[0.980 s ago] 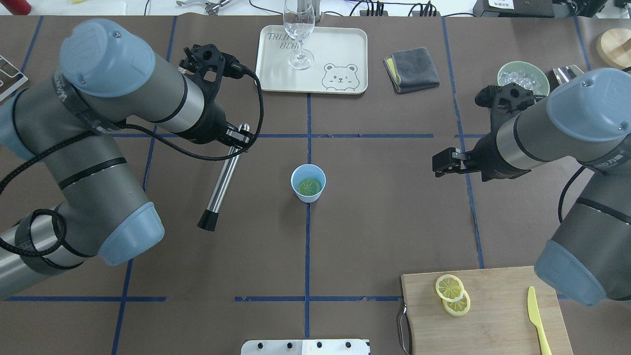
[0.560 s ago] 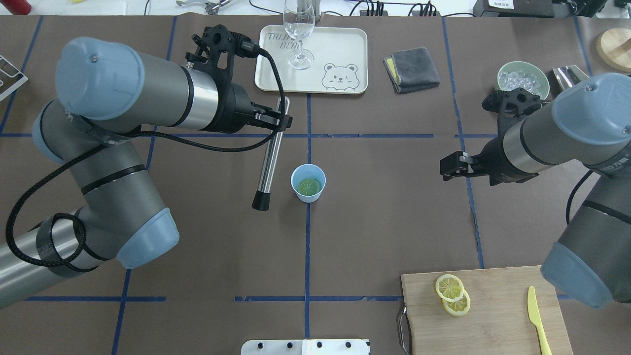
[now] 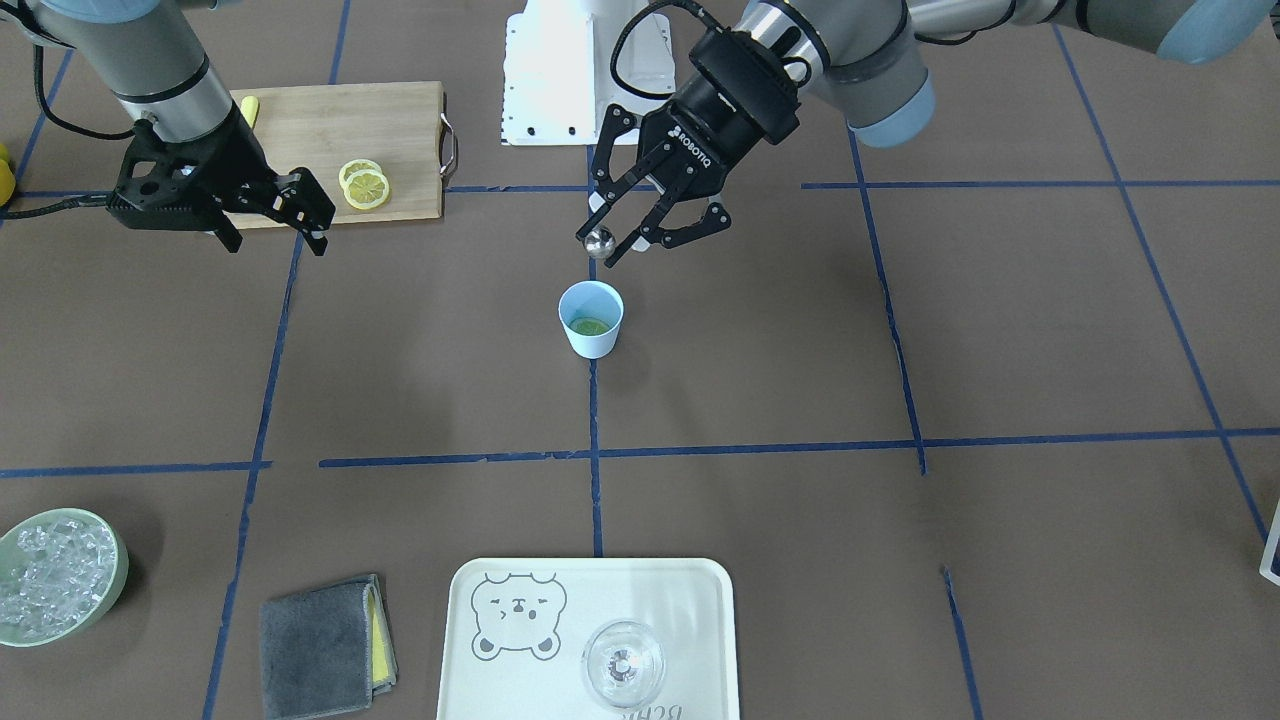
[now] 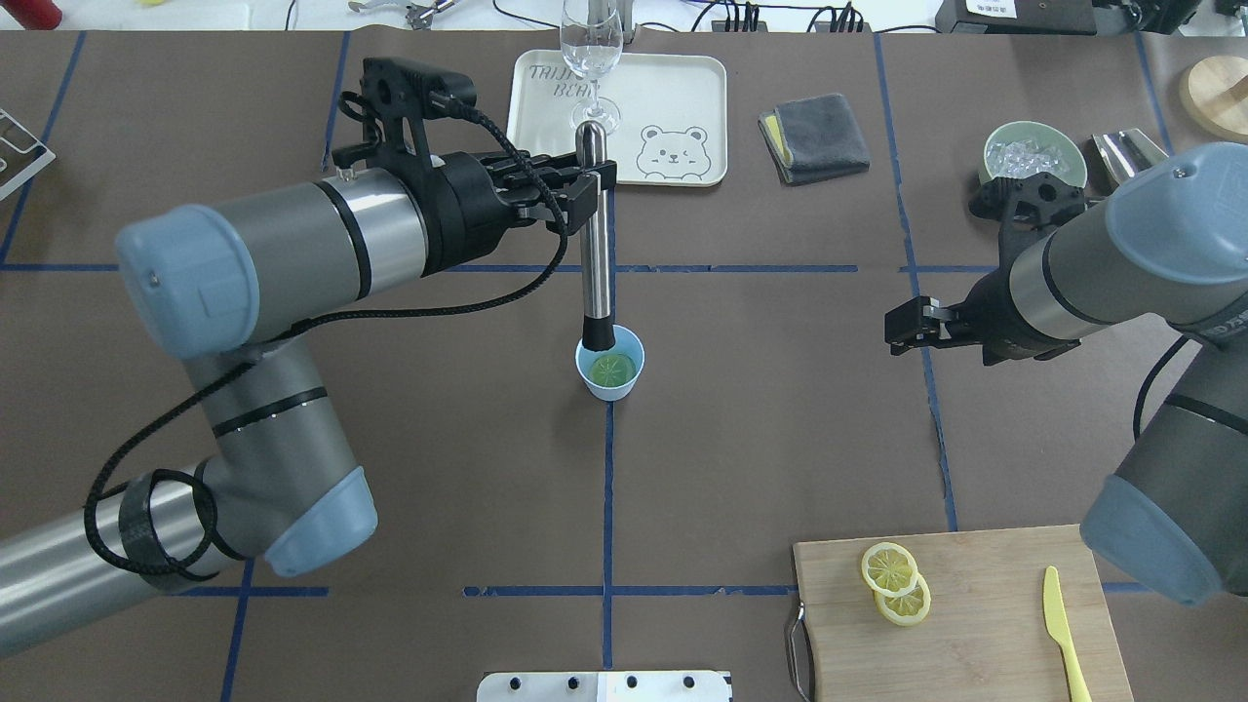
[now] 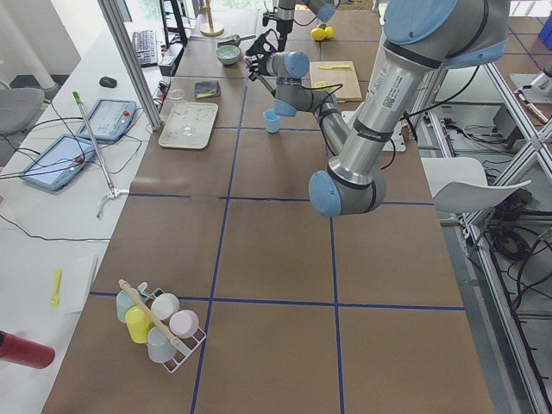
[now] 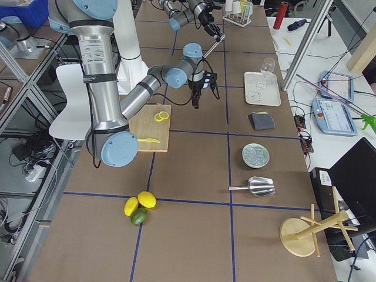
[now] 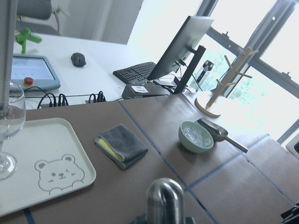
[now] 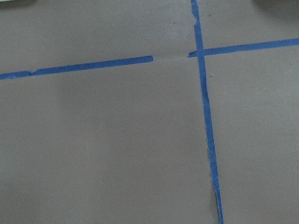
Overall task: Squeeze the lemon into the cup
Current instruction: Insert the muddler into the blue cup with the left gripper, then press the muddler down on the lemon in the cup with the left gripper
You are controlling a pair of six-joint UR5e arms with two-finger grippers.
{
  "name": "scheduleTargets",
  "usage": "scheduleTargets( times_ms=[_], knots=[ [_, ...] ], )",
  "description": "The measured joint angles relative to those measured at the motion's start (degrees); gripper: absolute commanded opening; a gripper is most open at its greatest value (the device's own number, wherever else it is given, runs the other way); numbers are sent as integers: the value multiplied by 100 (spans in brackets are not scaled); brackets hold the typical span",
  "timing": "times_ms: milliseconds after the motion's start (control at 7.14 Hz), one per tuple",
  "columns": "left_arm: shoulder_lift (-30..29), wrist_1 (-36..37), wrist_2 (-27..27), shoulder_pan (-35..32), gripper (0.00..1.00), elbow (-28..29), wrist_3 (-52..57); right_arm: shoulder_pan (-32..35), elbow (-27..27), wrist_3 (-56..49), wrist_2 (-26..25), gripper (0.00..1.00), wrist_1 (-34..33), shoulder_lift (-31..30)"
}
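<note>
Clamps a black-tipped steel rod (image 4: 595,263) in the left gripper (image 4: 585,185), tip at the rim of the small light-blue cup (image 4: 609,392) containing a thin green citrus slice (image 4: 612,369). Holds the right gripper (image 4: 897,327) spread, empty.

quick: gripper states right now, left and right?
Left gripper: shut on the steel muddler, its black tip at the cup rim.
Right gripper: open, holding nothing.

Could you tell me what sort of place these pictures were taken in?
Most likely a robotics lab set up for drink-making trials: blue tape marks the table into squares, a teach pendant and a monitor stand beside it, and a bowl of ice is laid out as a prop.
</note>
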Motion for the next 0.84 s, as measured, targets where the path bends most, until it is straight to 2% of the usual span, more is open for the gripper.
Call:
scheduleTargets(
  times_ms=[280,420,840],
  knots=[
    [178,-697,1843,875,0,187,438,34,-9,1,5,100,0,-2],
    [209,-834,2338,1114,0,347,529,35,-18,5,4,100,0,-1],
    [179,-913,2756,1297,0,638,568,40,-23,16,36,100,0,6]
  ],
)
